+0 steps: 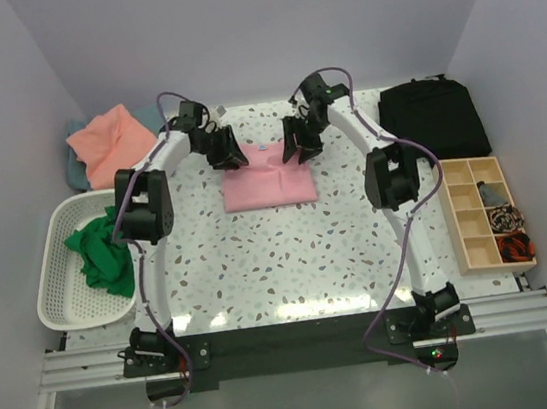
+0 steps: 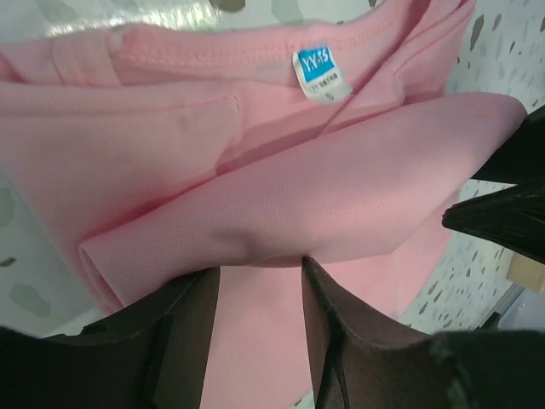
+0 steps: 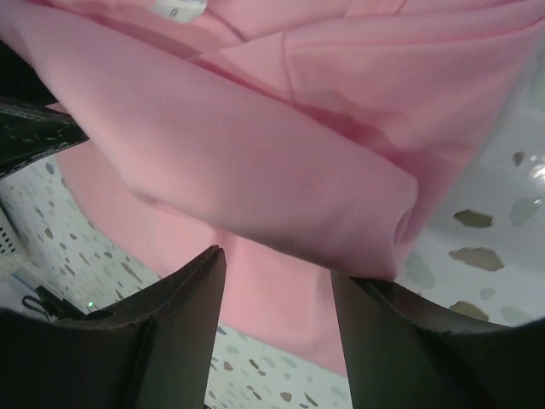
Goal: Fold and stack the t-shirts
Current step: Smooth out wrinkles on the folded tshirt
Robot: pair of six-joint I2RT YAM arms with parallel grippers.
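The light pink t-shirt lies partly folded at the far middle of the table. Its blue neck label shows in the left wrist view. My left gripper is at the shirt's far left edge and my right gripper at its far right edge. In the left wrist view the left gripper is open, with a thick fold of pink cloth lying just beyond the tips. The right gripper is open too, with the same fold beyond it. The salmon-orange shirt lies on the grey-blue one at the far left. The green shirt is in the basket.
A white mesh basket stands at the left edge. A black bag lies at the far right. A wooden compartment tray with small items sits at the right edge.
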